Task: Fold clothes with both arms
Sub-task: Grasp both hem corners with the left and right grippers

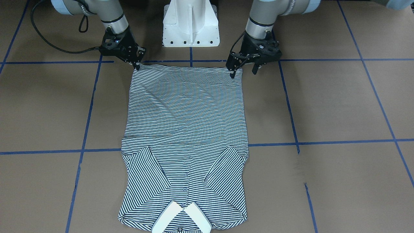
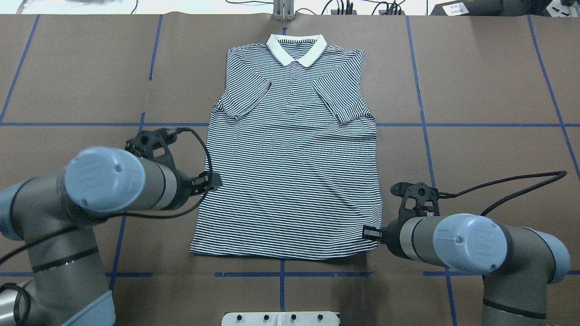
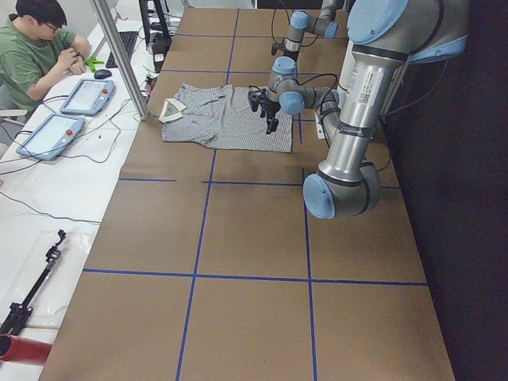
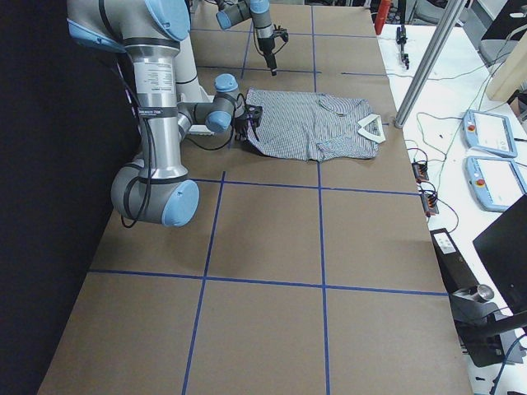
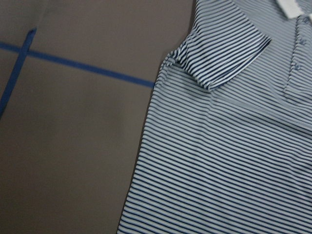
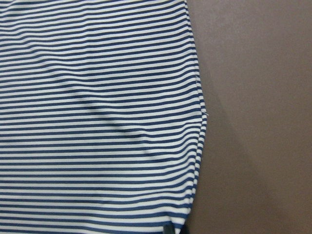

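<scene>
The striped polo shirt (image 1: 186, 123) lies flat and face up on the brown table, both sleeves folded in over the chest, and its white collar (image 2: 297, 47) is on the far side from me. My left gripper (image 1: 244, 73) is open and empty, and hovers above the hem corner on my left. In the overhead view it (image 2: 216, 181) shows over the shirt's left edge. My right gripper (image 1: 137, 65) is low at the other hem corner, with its tips together on the cloth. A dark fingertip (image 6: 168, 229) shows at the shirt's edge in the right wrist view.
The white pedestal base (image 1: 190, 24) stands just behind the hem. Blue tape lines (image 2: 476, 124) grid the table. A metal post (image 3: 119, 55) and an operator (image 3: 40, 48) with tablets are beyond the collar end. Cables (image 2: 199, 136) trail from both wrists.
</scene>
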